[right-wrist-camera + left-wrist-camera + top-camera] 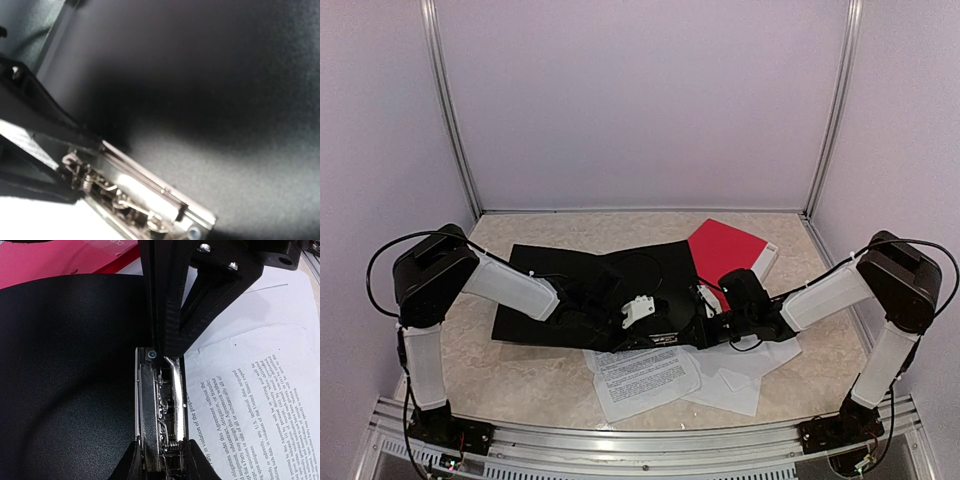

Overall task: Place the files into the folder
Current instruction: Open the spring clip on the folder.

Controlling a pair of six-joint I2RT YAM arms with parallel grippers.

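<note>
While half-closed, left end effector (164, 464) around clip (161, 400).

folder (555, 290) — mid-table | clip (160, 410) — in it | files (645, 380) — touching its near edge | second folder (725, 248) — behind, right

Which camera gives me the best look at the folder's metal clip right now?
Left wrist: the metal clip is sharp and well lit, at the black folder's edge beside the printed sheet. The right wrist view shows the clip low in the frame, blurred and dim. In the top external view it is just a small shiny strip between the grippers.
</note>
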